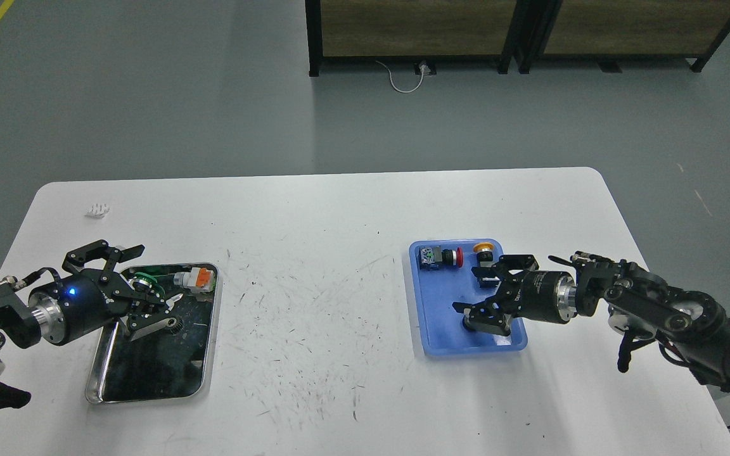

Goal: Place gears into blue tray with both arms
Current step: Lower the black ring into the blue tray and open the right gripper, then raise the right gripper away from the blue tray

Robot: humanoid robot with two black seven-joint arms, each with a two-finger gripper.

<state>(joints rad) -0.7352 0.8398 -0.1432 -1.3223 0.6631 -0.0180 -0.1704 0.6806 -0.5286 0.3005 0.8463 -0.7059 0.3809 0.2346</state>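
The blue tray (pixel 436 329) lies right of centre on the table. My right gripper (pixel 468 291) hovers over its near half, open, with nothing visibly between the fingers. A small dark round piece, apparently a gear (pixel 467 325), lies in the tray, half hidden under the lower finger. Another black gear (pixel 175 327) rests in the steel tray (pixel 149 392) at the left. My left gripper (pixel 157 285), the one with the blue light, is open over that tray. Its lower finger (pixel 149 323) ends just left of this gear.
A red-capped switch (pixel 450 256) and a yellow-capped switch (pixel 483 249) lie at the blue tray's far end. A green switch (pixel 144 281) and an orange-and-white part (pixel 197 278) sit in the steel tray. A small white piece (pixel 99 209) lies far left.
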